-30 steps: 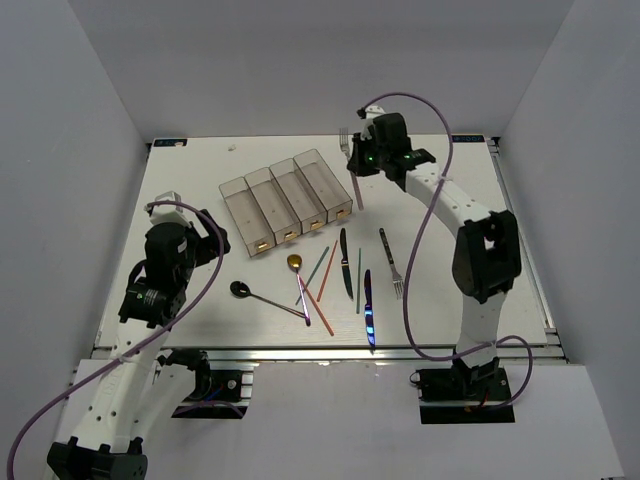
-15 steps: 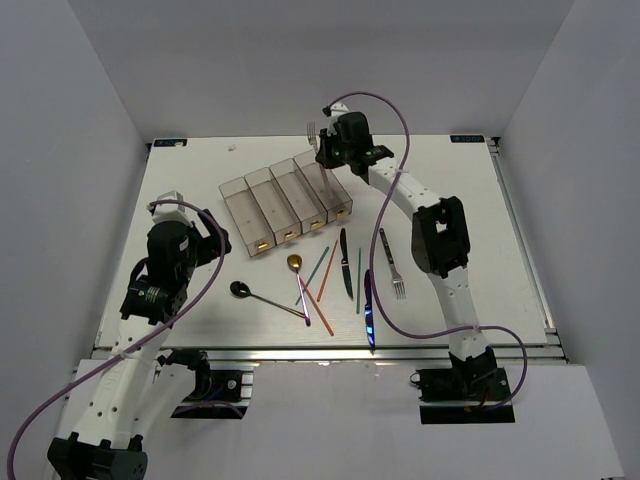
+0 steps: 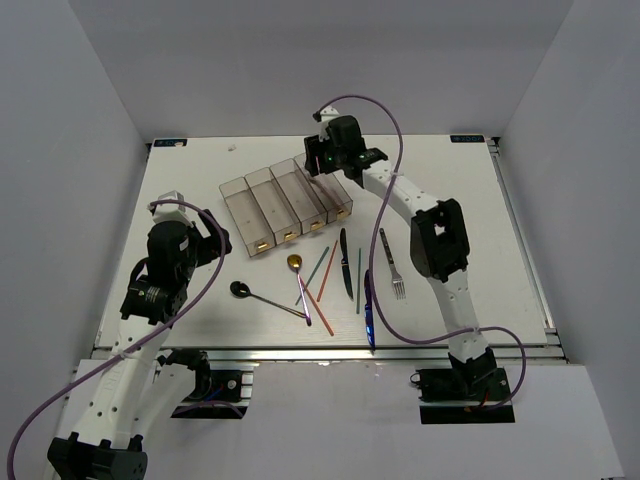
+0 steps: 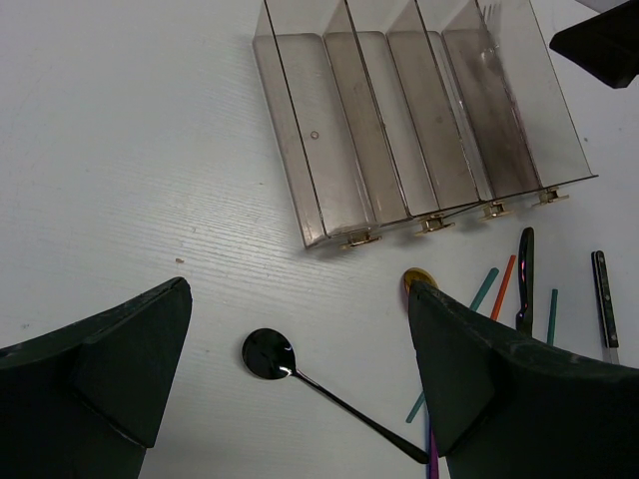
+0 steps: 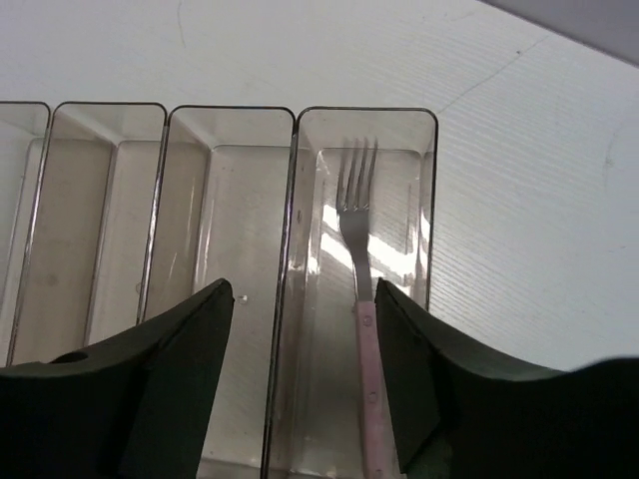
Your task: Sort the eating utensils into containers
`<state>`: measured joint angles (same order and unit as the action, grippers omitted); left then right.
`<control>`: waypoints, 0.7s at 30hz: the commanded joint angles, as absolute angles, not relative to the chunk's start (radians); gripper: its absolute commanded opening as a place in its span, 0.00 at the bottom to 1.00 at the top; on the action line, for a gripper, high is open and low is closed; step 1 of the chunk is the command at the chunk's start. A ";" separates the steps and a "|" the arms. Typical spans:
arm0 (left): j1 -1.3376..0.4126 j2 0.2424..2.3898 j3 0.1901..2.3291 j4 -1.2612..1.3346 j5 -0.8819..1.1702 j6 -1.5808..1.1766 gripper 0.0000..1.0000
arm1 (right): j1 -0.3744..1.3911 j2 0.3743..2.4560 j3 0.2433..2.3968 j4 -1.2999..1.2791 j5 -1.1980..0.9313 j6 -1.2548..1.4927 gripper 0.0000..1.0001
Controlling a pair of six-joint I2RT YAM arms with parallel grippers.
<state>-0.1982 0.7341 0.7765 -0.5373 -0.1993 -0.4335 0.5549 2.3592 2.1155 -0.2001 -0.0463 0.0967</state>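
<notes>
Right gripper (image 5: pixel 305 299) hangs over the far end of the rightmost of four narrow clear-grey plastic bins (image 3: pixel 262 212) joined in a row, its jaws spread wide and clamping nothing. Below it, inside that bin, lies a silvery fork with a pale pink handle (image 5: pixel 356 239), tines toward the far wall.

Each bin has a small yellowish tag (image 4: pixel 431 226) at its near end, and no writing on the tags can be read.

Left gripper (image 4: pixel 298 289) hovers above the white table (image 3: pixel 470 200) near the bins' tagged ends, fingers parted and empty.

On the table in front of the bins lie:
- a gold-bowled spoon (image 3: pixel 294 263)
- a dark glossy spoon (image 3: pixel 250 292)
- thin red, orange and teal chopsticks (image 3: pixel 320 275)
- a black knife (image 3: pixel 345 262)
- an iridescent blue knife (image 3: pixel 368 310)
- a second silvery fork (image 3: pixel 390 262), rightmost
</notes>
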 commanded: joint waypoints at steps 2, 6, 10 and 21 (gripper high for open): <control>-0.193 0.732 0.770 -0.518 -0.196 -0.423 0.98 | 0.558 2.218 2.161 -0.271 -0.003 0.087 0.67; -0.193 0.732 0.772 -0.522 -0.202 -0.425 0.98 | 0.572 2.074 2.022 -0.402 0.136 0.190 0.67; -0.195 0.733 0.773 -0.522 -0.204 -0.426 0.98 | 0.630 1.801 1.670 -0.498 0.374 0.304 0.69; -0.196 0.729 0.772 -0.522 -0.199 -0.425 0.98 | 0.592 1.534 1.034 -0.472 0.330 0.308 0.63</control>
